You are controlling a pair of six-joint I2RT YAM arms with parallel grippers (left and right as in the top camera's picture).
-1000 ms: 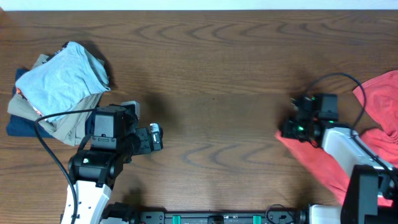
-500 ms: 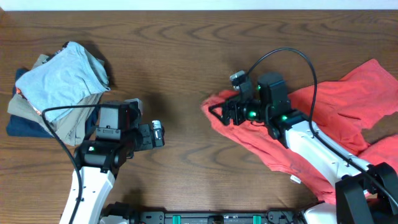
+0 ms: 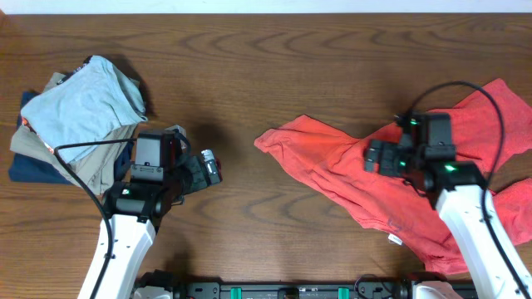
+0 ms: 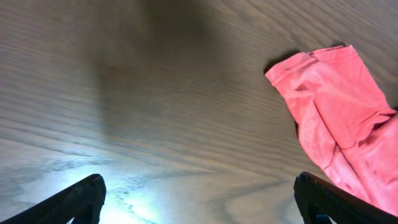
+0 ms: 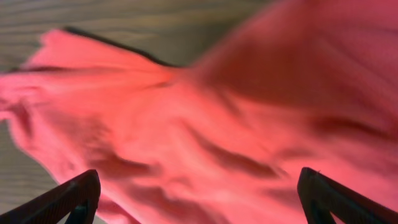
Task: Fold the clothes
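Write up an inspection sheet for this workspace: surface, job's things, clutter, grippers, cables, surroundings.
Surface: brown wood-grain table.
Job's things: red T-shirt lies crumpled and unfolded on the right half, with its white tag near the front edge.
Clutter: pile of folded garments at far left, blue-grey on top of khaki and navy.
Grippers: left gripper open over bare wood, empty; right gripper open above the T-shirt, empty.
Cables: black left cable and right cable loop over the arms.
Surroundings: pale strip beyond the far edge.

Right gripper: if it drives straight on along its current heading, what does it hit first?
The coral-red T-shirt. Its cloth fills nearly the whole wrist view ahead of the open right gripper. How near it is I can't tell.
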